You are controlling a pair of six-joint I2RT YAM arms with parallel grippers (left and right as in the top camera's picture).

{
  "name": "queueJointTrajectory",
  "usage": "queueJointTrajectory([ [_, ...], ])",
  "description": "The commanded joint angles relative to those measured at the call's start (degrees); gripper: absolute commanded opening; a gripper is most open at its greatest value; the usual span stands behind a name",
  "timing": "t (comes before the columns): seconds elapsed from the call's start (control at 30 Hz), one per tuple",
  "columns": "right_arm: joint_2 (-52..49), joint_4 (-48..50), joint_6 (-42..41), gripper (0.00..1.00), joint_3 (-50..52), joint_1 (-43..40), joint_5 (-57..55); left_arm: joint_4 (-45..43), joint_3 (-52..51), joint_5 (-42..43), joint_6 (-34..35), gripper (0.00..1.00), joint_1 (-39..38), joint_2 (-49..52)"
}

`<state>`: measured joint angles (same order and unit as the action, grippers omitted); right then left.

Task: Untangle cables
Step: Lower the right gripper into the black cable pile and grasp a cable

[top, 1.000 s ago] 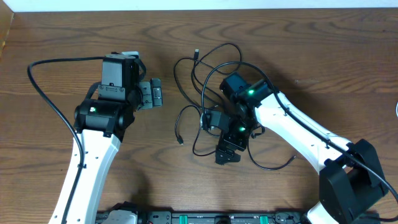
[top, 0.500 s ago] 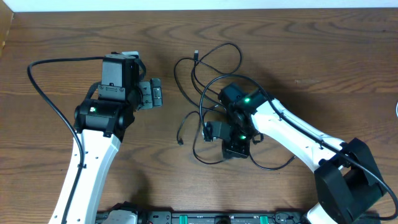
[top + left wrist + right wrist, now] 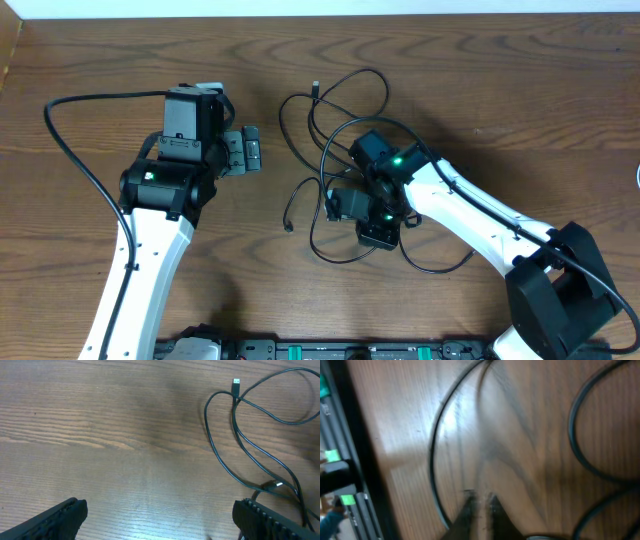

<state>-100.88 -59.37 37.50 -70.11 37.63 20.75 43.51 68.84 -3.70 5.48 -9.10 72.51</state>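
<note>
Thin black cables lie looped over one another at the table's middle, one small plug end pointing to the far side. My right gripper hangs low over the near part of the tangle. In the blurred right wrist view its fingertips are pinched almost together, and a faint shadow runs up from between them; a cable curves just to the left. My left gripper stays open to the left of the tangle, with only bare wood between its fingers. The cable loops lie ahead of it to the right.
The left arm's own thick black cable arcs over the table's left side. A black rail runs along the near edge. The table's far edge meets a white wall.
My right gripper has come down a little over the tangle and gone from open to pinched. The near cable loops shifted slightly. The left arm has not moved.
</note>
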Motion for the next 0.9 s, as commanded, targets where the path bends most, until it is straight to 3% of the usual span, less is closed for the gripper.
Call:
queueJointTrajectory([
  [0.0,-0.48,-0.20,-0.37,0.26,-0.72,0.20,-6.84,0.17,0.70,0.24,-0.96,0.98,0.20,0.26],
  [0.03,-0.48,-0.15,-1.46,0.32,-0.72,0.20,-7.76,0.17,0.70,0.24,-0.96,0.97,0.20,0.26],
  [0.23,-0.48,-0.20,-18.45,0.35,-2.51,0.20,-16.63,0.17,0.70,0.24,-0.96,0.98,0.20,0.26],
  [0.43,-0.22,-1.05,-28.41,0.44,-7.69,0.20,-17.20,0.17,0.70,0.24,-0.96,0.97,0.20,0.26],
  [0.47,-0.22,-1.60,-29.77,0.62,-8.72,0.20,-17.20,0.17,0.70,0.24,-0.96,0.97,0.20,0.26],
  [0.5,-0.22,-2.03,-30.84,0.99,-9.51,0.20,-17.20,0.17,0.70,0.24,-0.96,0.97,0.20,0.26],
  [0.67,-0.22,-4.63,-38.34,0.99,-11.21,0.31,-16.57,0.17,0.70,0.24,-0.96,0.98,0.20,0.26],
  [0.87,-0.24,-4.70,-45.79,0.99,-11.21,0.35,0.79,0.17,0.70,0.24,-0.96,0.97,0.20,0.26],
])
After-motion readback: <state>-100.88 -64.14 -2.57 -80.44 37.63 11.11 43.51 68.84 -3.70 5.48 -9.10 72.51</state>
